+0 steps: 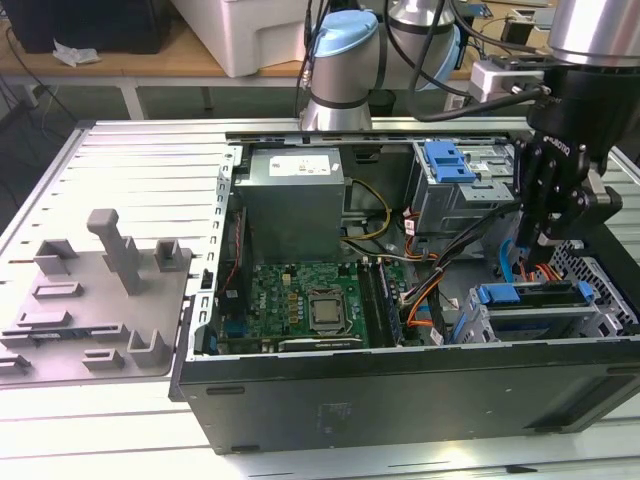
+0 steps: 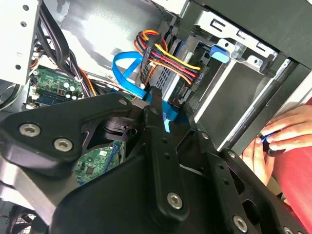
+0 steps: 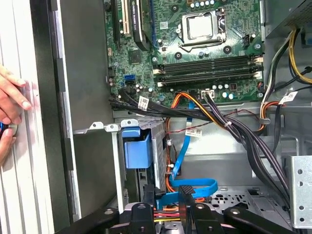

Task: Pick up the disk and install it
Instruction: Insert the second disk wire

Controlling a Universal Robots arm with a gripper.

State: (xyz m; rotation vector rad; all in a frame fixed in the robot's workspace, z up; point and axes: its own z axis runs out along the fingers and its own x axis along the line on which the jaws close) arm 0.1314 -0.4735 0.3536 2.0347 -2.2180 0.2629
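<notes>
lab, likely | open computer case (image 1: 400,400) | slatted aluminium table (image 1: 130,170)

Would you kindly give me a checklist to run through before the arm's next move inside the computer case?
1. Case open on top: ok.
2. Gripper above the drive cage end of the case: ok.
3. Blue cable clear of the gripper: not ok, it loops close in front of it.
4. Person's hand away from the case: not ok, it is right beside the case wall.
5. Disk held by the gripper: no.
</notes>
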